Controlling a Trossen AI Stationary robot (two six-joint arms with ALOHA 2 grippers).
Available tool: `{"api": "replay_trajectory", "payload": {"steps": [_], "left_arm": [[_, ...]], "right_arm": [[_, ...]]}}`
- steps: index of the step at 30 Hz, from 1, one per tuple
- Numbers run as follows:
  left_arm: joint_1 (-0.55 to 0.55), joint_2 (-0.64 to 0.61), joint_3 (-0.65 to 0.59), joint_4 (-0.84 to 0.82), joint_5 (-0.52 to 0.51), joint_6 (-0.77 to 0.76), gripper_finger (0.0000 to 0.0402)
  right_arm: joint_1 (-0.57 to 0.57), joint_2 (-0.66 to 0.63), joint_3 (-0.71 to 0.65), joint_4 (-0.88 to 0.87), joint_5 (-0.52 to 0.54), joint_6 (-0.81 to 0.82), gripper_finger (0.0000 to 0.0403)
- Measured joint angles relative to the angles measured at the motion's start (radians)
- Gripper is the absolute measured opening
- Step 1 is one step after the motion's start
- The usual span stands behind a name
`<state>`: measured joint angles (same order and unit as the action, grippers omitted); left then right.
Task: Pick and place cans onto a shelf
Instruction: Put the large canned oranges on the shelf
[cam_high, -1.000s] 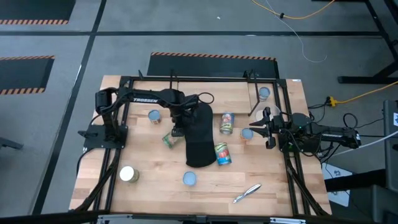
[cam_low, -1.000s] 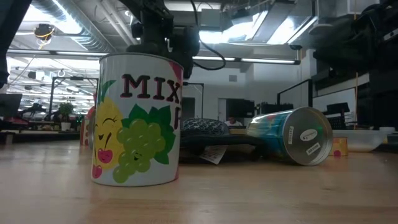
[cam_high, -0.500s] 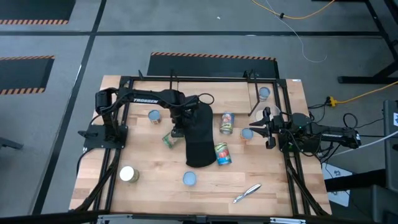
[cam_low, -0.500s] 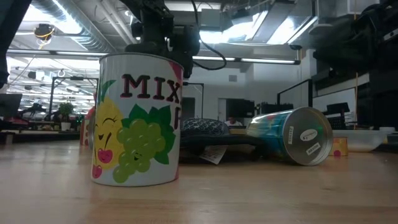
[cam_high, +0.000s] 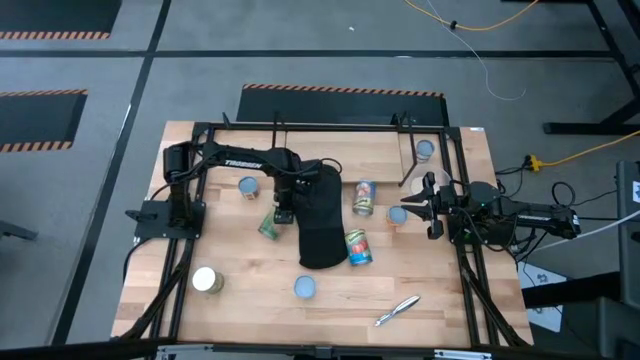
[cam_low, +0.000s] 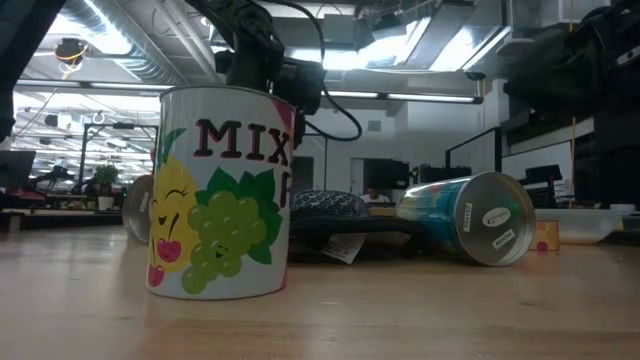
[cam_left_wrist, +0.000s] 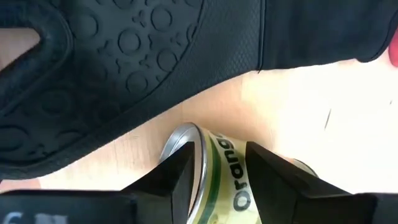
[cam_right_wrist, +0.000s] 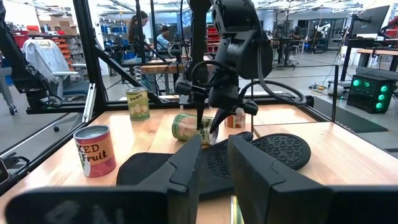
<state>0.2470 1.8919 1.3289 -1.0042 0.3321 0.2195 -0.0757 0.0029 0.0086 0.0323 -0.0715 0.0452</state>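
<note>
Left claw (cam_left_wrist: 217, 171) part open over toppled orange-label can (cam_high: 270, 226) at mitt's (cam_high: 320, 225) 9 o'clock. Advise: grip, lift straight, clear mitt. Right claw (cam_right_wrist: 211, 155) idle at worktop's 3 o'clock, part open.

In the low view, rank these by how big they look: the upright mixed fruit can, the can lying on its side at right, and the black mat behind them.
1. Upright mixed fruit can: looks largest, but it stands nearest the camera, so this is partly nearness.
2. Can lying on its side.
3. Black mat: only a thin sliver shows at this level; the high view shows it is really far bigger than any can.
</note>
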Motion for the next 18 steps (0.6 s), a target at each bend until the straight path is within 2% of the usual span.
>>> {"api": "replay_trajectory", "payload": {"steps": [10, 18], "left_arm": [[0.000, 0.000, 0.000, -0.037, -0.001, -0.006, 0.0132], [0.000, 0.000, 0.000, -0.050, -0.002, -0.006, 0.0078]], "right_arm": [[0.000, 0.000, 0.000, 0.000, 0.000, 0.000, 0.0084], [0.000, 0.000, 0.000, 0.000, 0.000, 0.000, 0.0084]]}}
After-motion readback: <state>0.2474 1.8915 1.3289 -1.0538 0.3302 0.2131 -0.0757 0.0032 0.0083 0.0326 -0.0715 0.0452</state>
